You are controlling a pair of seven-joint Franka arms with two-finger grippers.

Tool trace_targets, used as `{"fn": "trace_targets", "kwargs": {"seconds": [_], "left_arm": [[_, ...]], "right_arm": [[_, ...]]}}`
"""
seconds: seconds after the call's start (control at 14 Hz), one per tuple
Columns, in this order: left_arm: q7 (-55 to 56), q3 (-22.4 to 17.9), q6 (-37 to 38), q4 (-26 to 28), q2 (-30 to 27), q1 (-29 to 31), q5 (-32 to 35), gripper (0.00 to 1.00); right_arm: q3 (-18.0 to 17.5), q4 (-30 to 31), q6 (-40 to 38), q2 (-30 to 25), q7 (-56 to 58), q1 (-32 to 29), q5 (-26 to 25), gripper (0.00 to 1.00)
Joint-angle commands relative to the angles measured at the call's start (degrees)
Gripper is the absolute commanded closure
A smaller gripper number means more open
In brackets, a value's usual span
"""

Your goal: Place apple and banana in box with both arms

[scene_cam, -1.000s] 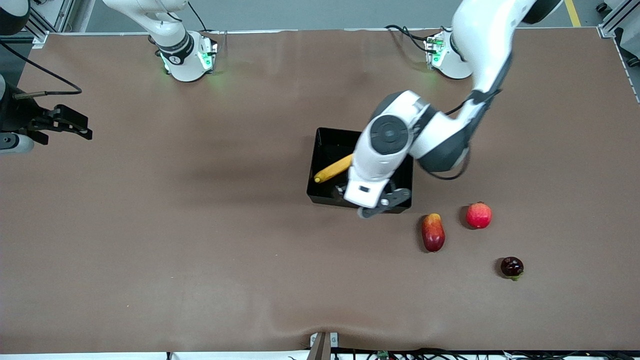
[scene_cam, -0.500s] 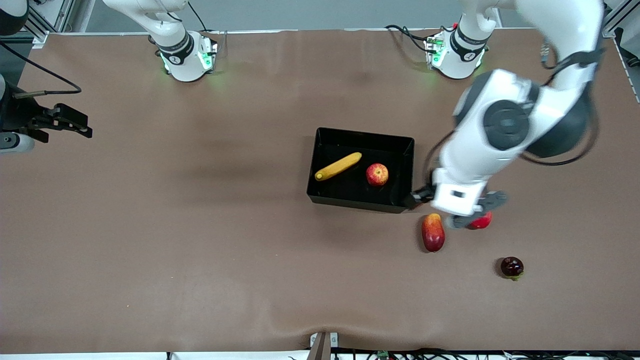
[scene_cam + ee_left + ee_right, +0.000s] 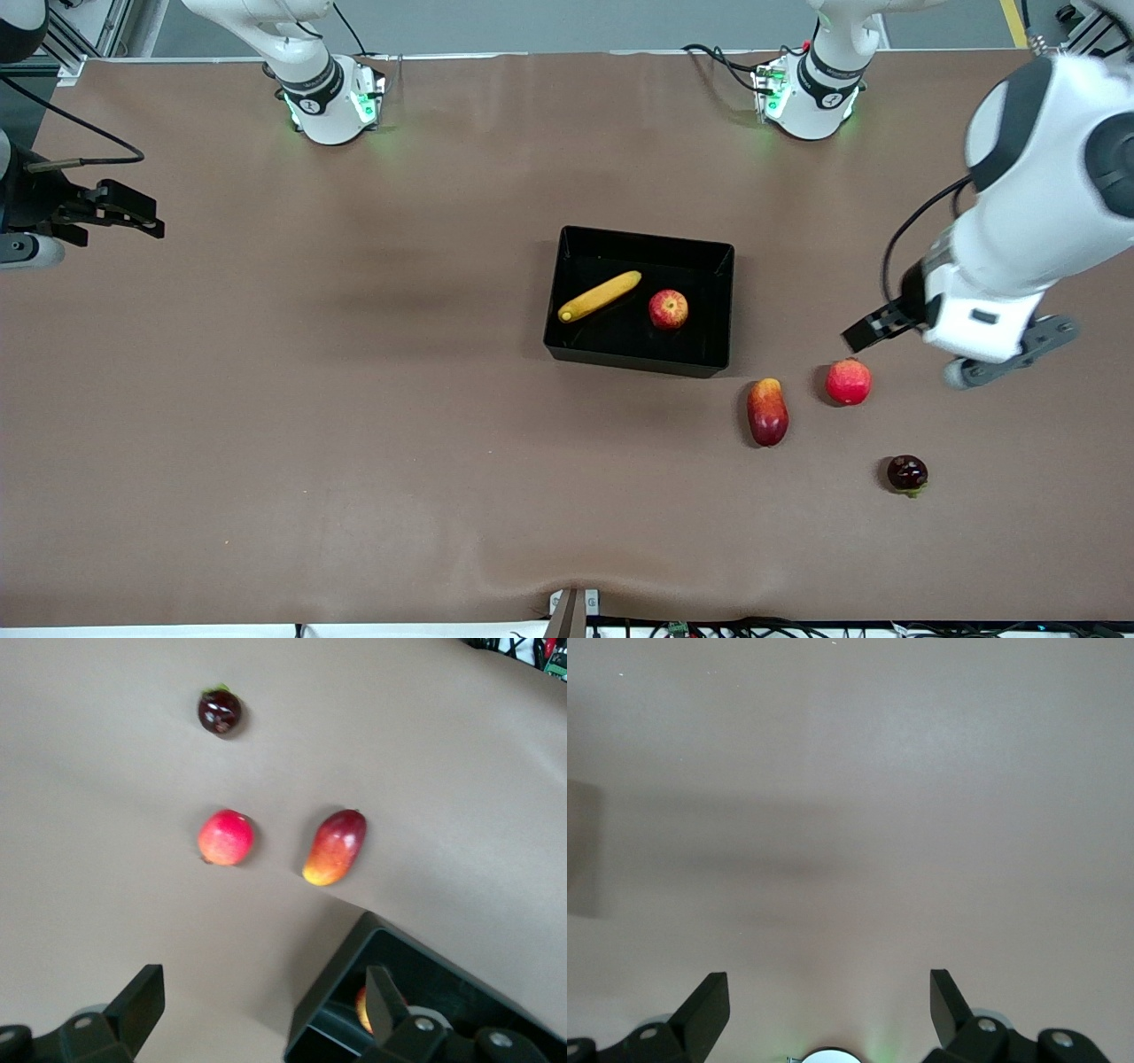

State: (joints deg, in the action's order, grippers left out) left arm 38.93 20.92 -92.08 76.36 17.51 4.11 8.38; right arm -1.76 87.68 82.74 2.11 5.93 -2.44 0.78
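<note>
**both grippers empty, apple and banana lying in the box**

the left gripper (image 3: 952, 341) hangs at the right edge of the front view, a little below the middle, over bare table toward the left arm's end. its fingers are spread wide with nothing between them; the left wrist view shows the two dark fingertips (image 3: 142, 997) far apart at the bottom of the frame, tabletop and a corner of the tray with a fruit in it showing in the gap.

the right gripper (image 3: 120, 217) sits at the left edge of the front view, in the upper part of the frame, over the right arm's end of the table, and that arm waits. its fingers stand wide apart as well, holding nothing; the right wrist view shows only plain brown table between them.

the box (image 3: 640, 361) is a black tray just right of the frame's centre. the banana (image 3: 599, 296) lies slantwise on its floor, in the half toward the right arm's end. the apple (image 3: 668, 309) rests beside it in the same tray, close but not touching, toward the left arm's end.

three more fruits lie on the table in the lower right of the front view, outside the tray. a long red-orange fruit (image 3: 767, 411) lies just below the tray's lower right corner. a round pink-red fruit (image 3: 849, 382) sits beside it, toward the left arm's end. a small dark red fruit (image 3: 907, 473) lies lower still, nearer the front camera.
</note>
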Motion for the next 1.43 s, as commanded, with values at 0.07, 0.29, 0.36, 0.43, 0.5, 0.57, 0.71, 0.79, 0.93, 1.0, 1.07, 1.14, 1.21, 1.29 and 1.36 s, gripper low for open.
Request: {"fn": "trace_targets", "kwargs": {"seconds": [0.07,0.29,0.36,0.43,0.5,0.57,0.71,0.79,0.93,1.0,1.07,1.14,1.21,1.29,1.36], "left_arm": [[-9.0,0.8,3.0,1.6,-3.4,3.8,-0.2,0.0],[-14.0,-1.2,3.1,3.6,-5.6,3.2,-0.1,0.0],[-14.8,-3.1,2.8,5.0,-7.0,2.1,-0.2,0.0],[-16.6,-5.2,2.7,6.3,-8.4,1.0,-0.3,0.0],[-19.0,-6.1,2.4,8.3,-10.2,1.2,-1.7,0.0],[-21.2,-7.7,1.4,11.1,-12.8,1.6,-4.0,0.0],[-26.1,-12.8,-0.3,17.8,-18.9,0.3,-6.7,0.0],[-26.4,-13.1,-0.3,20.3,-21.4,0.2,-7.8,0.0],[-27.0,-13.1,0.3,22.4,-23.8,0.2,-8.0,0.0],[-27.1,-13.1,1.3,22.4,-24.3,0.2,-8.0,0.0],[-27.1,-13.0,1.8,22.5,-25.0,0.1,-8.0,0.0],[-27.2,-12.7,2.3,22.6,-25.3,0.1,-8.0,0.0],[-28.6,-12.4,2.7,22.6,-26.6,0.0,-8.0,0.0],[-31.2,-12.8,3.8,21.9,-26.5,0.3,-8.0,0.0],[-32.8,-13.0,4.2,21.2,-26.5,0.5,-8.1,0.0]], "right_arm": [[-0.3,-0.1,-1.3,-0.5,0.1,-0.5,-0.6,0.0],[-0.2,-0.1,-1.6,-0.5,0.1,-0.5,-0.5,0.0],[-0.2,-0.2,-2.4,-0.5,0.1,-0.5,-0.5,0.0],[-0.2,-0.2,-2.4,-0.5,0.1,-0.5,-0.5,0.0],[-0.2,-0.2,-2.4,-0.5,0.1,-0.5,-0.5,0.0],[-0.2,-0.2,-2.4,-0.5,0.1,-0.5,-0.5,0.0],[-0.2,-0.2,-2.4,-0.5,0.0,-0.5,-0.5,0.0],[-0.2,-0.2,-2.5,-0.5,0.0,-0.5,-0.5,0.0],[-0.2,-0.2,-2.5,-0.5,0.0,-0.6,-0.4,0.0],[-0.2,-0.2,-2.5,-0.5,0.0,-0.6,-0.4,0.0],[-0.2,-0.2,-2.4,-0.5,0.0,-0.6,-0.4,0.0],[-0.1,-0.2,-2.4,-0.5,0.0,-0.8,-0.3,0.0],[-0.1,-0.2,-2.4,-0.5,0.0,-1.2,-0.3,0.0],[-0.1,-0.2,-2.4,-0.5,0.0,-1.3,-0.1,0.0],[-0.1,-0.2,-2.5,-0.5,0.0,-1.5,0.0,0.0]]}}
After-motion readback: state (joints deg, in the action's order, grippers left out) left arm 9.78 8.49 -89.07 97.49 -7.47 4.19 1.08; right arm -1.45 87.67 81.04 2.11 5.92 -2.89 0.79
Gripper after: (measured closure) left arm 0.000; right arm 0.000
